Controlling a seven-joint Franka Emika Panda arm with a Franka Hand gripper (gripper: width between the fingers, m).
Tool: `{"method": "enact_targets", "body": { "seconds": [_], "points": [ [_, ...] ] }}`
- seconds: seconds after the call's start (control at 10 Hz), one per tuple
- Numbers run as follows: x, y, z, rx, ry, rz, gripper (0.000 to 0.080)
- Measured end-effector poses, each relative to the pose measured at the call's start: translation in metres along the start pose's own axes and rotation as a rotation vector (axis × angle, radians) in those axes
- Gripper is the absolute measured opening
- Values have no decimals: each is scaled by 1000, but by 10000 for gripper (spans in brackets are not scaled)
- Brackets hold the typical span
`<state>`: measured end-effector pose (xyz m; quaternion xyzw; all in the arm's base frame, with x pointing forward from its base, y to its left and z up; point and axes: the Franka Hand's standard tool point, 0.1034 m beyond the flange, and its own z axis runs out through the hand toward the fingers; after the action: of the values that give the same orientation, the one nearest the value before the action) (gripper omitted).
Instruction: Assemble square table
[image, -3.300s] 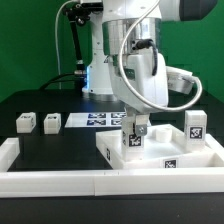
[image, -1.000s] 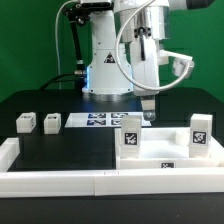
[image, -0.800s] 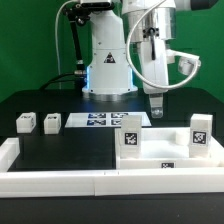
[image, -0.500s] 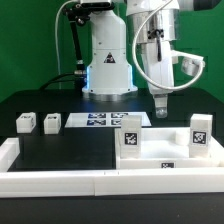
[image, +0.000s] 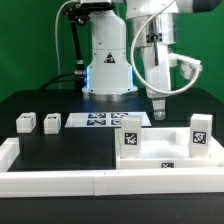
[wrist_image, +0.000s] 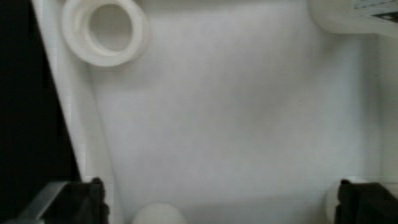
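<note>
Two loose legs sit on the black table at the exterior view's left, side by side but not touching. Each is a small white block with a black-and-white tag on its face. The tags are patterns, too small to read. Just to their right lies the marker board, flat, with two rows of the same kind of tags. A long low wall runs along the near edge.

Further right is the square table panel, white with a raised rim, like a shallow tray. Two more legs stand upright in it: the left standing leg and the right standing leg, tags facing the camera. A small tag shows on the panel's front rim.

The gripper hangs above the panel, between these two legs, touching neither. A few seconds ago it was at the left standing leg — now it has gone over to the right, and that leg stands alone. In the last half second almost nothing has changed.

In the wrist view the gripper looks down at the panel's white floor, which has a round ringed hole. Its fingers are spread wide apart — nothing is held between them.
</note>
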<state>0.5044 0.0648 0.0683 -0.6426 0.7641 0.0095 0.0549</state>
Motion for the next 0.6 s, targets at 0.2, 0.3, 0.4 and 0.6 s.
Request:
{"method": "enact_targets", "body": {
  "seconds": [0.2, 0.3, 0.4, 0.6],
  "points": [
    [0, 18, 14, -25, 15, 16, 649],
    [3, 22, 20, -27, 22, 20, 649],
    [4, 26, 28, -38, 33, 11, 649],
    [4, 28, 34, -48, 40, -44, 649]
  ]
}}
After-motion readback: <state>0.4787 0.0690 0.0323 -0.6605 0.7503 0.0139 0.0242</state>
